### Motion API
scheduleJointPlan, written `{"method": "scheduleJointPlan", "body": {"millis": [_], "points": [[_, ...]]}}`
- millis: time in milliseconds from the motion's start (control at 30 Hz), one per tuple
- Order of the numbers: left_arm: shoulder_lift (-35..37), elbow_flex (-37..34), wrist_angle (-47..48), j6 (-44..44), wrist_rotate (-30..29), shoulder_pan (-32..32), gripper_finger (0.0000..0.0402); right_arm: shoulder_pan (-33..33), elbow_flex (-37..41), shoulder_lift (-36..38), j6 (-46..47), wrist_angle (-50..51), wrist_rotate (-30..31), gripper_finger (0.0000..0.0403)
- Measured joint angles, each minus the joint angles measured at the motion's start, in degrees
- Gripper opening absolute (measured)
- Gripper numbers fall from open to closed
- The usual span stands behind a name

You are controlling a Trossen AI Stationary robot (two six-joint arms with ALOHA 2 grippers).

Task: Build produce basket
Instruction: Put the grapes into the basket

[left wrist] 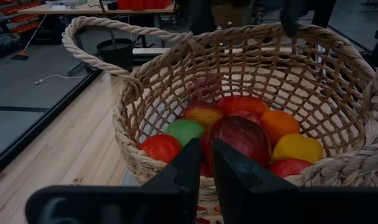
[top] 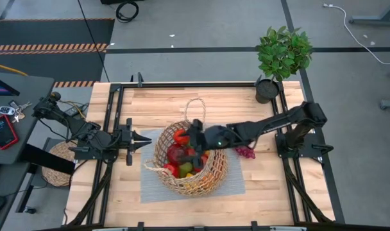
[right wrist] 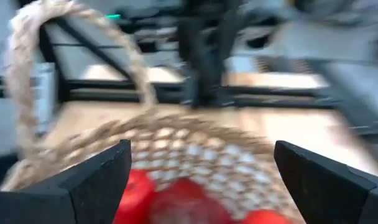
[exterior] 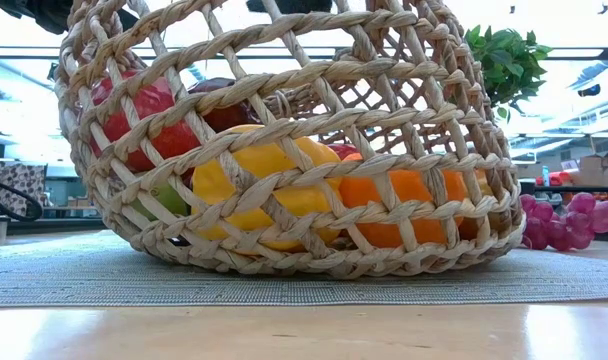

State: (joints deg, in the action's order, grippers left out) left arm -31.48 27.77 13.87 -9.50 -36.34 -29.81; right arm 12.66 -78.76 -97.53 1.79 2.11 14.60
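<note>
Right claw (top: 194, 136) spread over the basket (top: 211, 176); left claw (top: 144, 139) pressed together beside it; grapes (top: 245, 152) outside.

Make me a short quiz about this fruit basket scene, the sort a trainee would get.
1. True or false: the purple grapes lie inside the basket.
2. Which hand is over the basket: A) the left hand, or B) the right hand?
3. Fill in: the basket stands on a grey ____.

Key:
1. False; they lie on the table beside it.
2. B; its fingers are spread wide, while the left hand waits shut beside the basket.
3. Mat.
</note>
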Motion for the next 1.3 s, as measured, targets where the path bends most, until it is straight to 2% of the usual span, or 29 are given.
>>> {"method": "scheduleJointPlan", "body": {"millis": [133, 233, 333, 567, 767, 1067, 1300], "points": [[0.0, 0.0, 0.0, 0.0, 0.0, -0.02, 0.0048, 4.42, 0.0, 1.59, -3.41, 1.07, 17.39, 0.0397], [0.0, 0.0, 0.0, 0.0, 0.0, 0.0, 0.0048, 7.02, 0.0, 2.98, -3.84, 5.18, 25.39, 0.0397], [0.0, 0.0, 0.0, 0.0, 0.0, -0.02, 0.0048, 8.16, 0.03, 4.84, -1.98, 9.84, 27.84, 0.0399], [0.02, 0.0, 0.0, 0.0, 0.0, -0.01, 0.0048, 9.2, 5.76, 11.1, -1.04, 10.15, 28.92, 0.0398], [0.0, 0.0, 0.0, 0.0, 0.0, -0.02, 0.0048, 11.58, 11.59, 18.73, 2.94, 10.17, 37.72, 0.0398], [0.02, 0.0, 0.0, 0.0, -0.02, -0.01, 0.0048, 16.0, 18.67, 26.75, 6.25, 10.04, 37.17, 0.0397], [0.02, 0.0, 0.0, 0.0, 0.0, 0.0, 0.0048, 23.26, 21.25, 30.71, 8.47, 15.98, 47.89, 0.0397]]}}
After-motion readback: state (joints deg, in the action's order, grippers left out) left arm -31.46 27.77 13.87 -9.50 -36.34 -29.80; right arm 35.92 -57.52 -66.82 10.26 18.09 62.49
